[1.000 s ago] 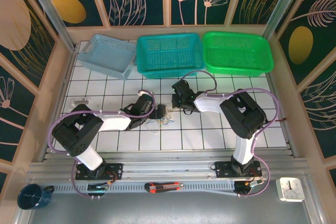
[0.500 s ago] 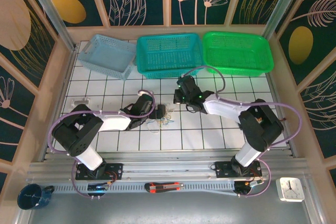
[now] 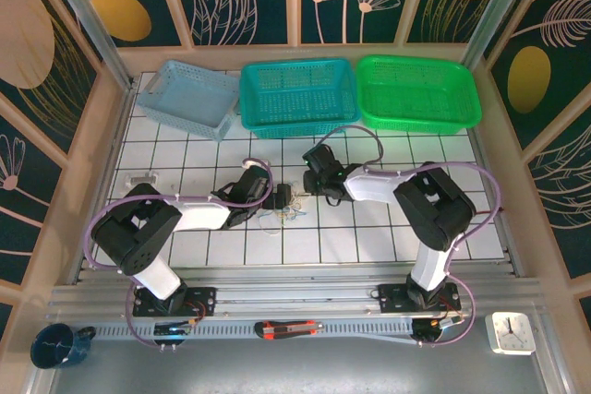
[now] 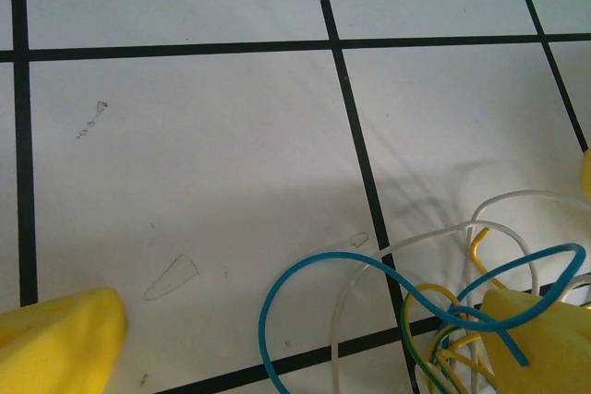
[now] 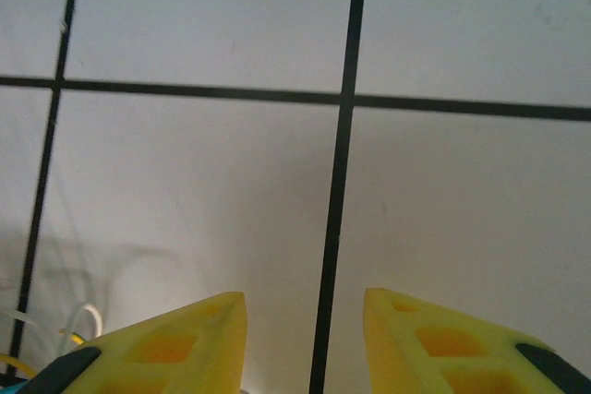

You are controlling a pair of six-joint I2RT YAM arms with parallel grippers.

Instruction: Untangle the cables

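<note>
Left gripper stands wide apart and empty, the cables tangled on the tiled table right against one yellow finger, so this is my nearer arm. Right gripper, parted on nothing, has them off to its left; its elbow has folded inward since half a second ago.

You'll find nothing legible here; the small clock beside the right arm's base is too tiny to read.
</note>
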